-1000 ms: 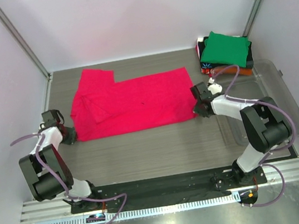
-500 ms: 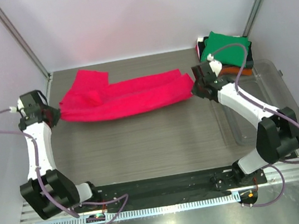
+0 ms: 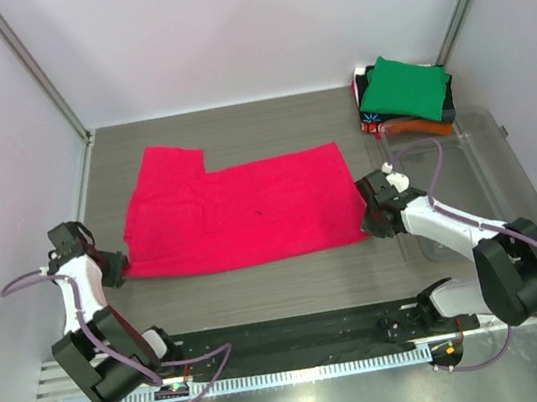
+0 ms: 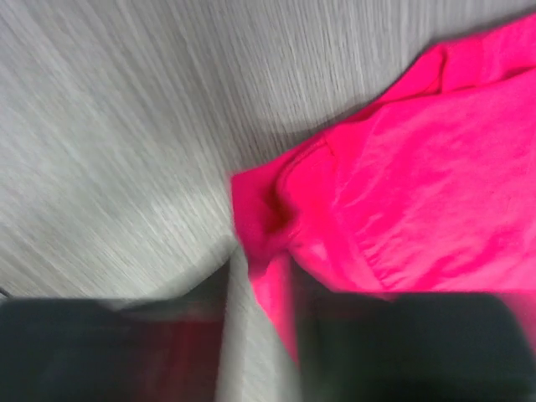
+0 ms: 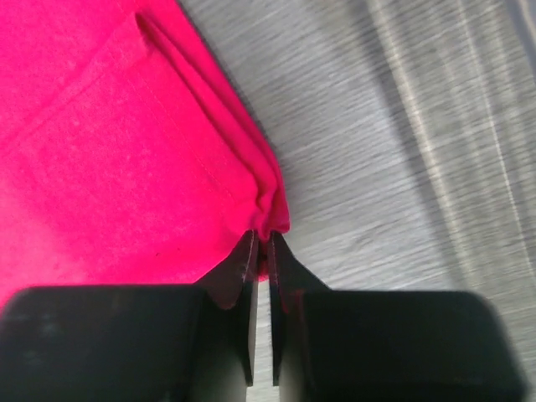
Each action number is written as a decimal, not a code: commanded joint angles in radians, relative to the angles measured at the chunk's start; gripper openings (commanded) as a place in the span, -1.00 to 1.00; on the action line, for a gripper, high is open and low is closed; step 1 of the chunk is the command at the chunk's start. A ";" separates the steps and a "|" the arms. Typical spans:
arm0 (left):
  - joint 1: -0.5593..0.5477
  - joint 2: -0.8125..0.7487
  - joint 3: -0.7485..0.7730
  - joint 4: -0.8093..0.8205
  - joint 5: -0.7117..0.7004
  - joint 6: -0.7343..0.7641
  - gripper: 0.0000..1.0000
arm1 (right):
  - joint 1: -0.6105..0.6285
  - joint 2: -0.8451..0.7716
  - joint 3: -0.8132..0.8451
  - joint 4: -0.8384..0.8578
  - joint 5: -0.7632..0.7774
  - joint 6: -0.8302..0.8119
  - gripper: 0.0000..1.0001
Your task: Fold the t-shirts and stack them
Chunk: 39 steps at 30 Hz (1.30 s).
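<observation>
The crimson-pink t-shirt [image 3: 240, 210] lies spread flat across the middle of the table, one sleeve sticking out at its far left. My left gripper [image 3: 115, 271] is at its near-left corner. In the blurred left wrist view the jaws [image 4: 260, 285] stand slightly apart, with a strip of pink cloth [image 4: 419, 184] and bare table between them. My right gripper [image 3: 367, 221] is shut on the near-right corner of the shirt [image 5: 109, 151], the cloth bunched at its fingertips [image 5: 261, 244]. A folded green t-shirt [image 3: 403, 88] tops a stack at the back right, with orange [image 3: 426, 127] and black edges beneath.
A clear plastic bin [image 3: 527, 185] sits along the right side of the table, just behind the right arm. Grey walls enclose the table on the left, back and right. The arm bases and a metal rail run along the near edge.
Half a second ago the pink shirt hung stretched between both grippers near the back. Now it lies flat, nearer the front, both grippers have come down and toward me, and the left jaws have parted a little.
</observation>
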 commanded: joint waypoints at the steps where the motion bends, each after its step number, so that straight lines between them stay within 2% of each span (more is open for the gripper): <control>1: 0.046 -0.065 0.020 -0.042 0.010 -0.011 -0.07 | 0.008 -0.043 -0.025 -0.001 -0.015 0.030 -0.72; 2: 0.052 -0.077 0.020 -0.054 0.006 -0.011 0.17 | 0.008 -0.049 -0.032 -0.004 -0.029 0.026 -0.21; 4: 0.060 -0.101 0.049 -0.076 0.005 0.002 0.54 | 0.009 -0.070 -0.035 -0.010 -0.043 0.016 0.34; 5: 0.060 -0.108 0.064 -0.080 0.011 0.021 0.57 | 0.011 -0.081 -0.032 -0.026 -0.044 0.010 0.55; 9: 0.016 -0.115 0.167 -0.054 0.037 0.118 0.75 | 0.032 -0.126 0.012 -0.070 -0.051 -0.019 0.60; 10: -0.041 -0.102 0.222 -0.048 0.020 0.135 0.76 | 0.038 -0.133 0.023 -0.078 -0.049 -0.020 0.60; 11: -0.078 -0.061 0.251 -0.041 0.005 0.152 0.76 | 0.047 -0.145 0.049 -0.093 -0.049 -0.022 0.60; 12: -0.119 -0.033 0.282 -0.033 -0.073 0.176 0.77 | 0.067 -0.147 0.061 -0.099 -0.045 -0.022 0.60; 13: -0.191 -0.002 0.351 -0.027 -0.093 0.187 0.77 | 0.075 -0.150 0.073 -0.110 -0.043 -0.025 0.60; 17: -0.316 0.223 0.550 0.039 -0.138 0.252 0.76 | 0.101 -0.158 0.142 -0.145 -0.077 -0.075 0.60; 18: -0.326 0.339 0.593 0.074 -0.145 0.261 0.77 | 0.103 -0.165 0.161 -0.150 -0.086 -0.094 0.61; 20: -0.345 0.453 0.725 0.108 -0.156 0.299 0.75 | 0.103 -0.175 0.182 -0.167 -0.122 -0.145 0.62; 21: -0.346 0.589 0.773 0.121 -0.137 0.316 0.74 | 0.103 -0.187 0.187 -0.176 -0.133 -0.154 0.63; 22: -0.345 0.657 0.891 0.107 -0.091 0.331 0.71 | 0.103 -0.195 0.190 -0.193 -0.149 -0.168 0.63; 24: -0.345 0.850 1.022 0.061 -0.064 0.332 0.61 | 0.104 -0.236 0.185 -0.214 -0.179 -0.169 0.63; 25: -0.345 0.898 1.105 0.068 -0.060 0.319 0.58 | 0.106 -0.253 0.181 -0.227 -0.182 -0.166 0.63; 27: -0.346 0.960 1.162 0.139 -0.023 0.293 0.57 | 0.107 -0.291 0.158 -0.242 -0.211 -0.160 0.63; 30: -0.351 1.070 1.280 0.194 -0.008 0.331 0.58 | 0.110 -0.365 0.140 -0.264 -0.242 -0.154 0.63; 34: -0.349 1.214 1.484 0.130 0.051 0.355 0.55 | 0.109 -0.437 0.136 -0.320 -0.241 -0.140 0.63; 39: -0.360 1.297 1.482 0.160 0.088 0.339 0.49 | 0.110 -0.474 0.133 -0.337 -0.244 -0.136 0.63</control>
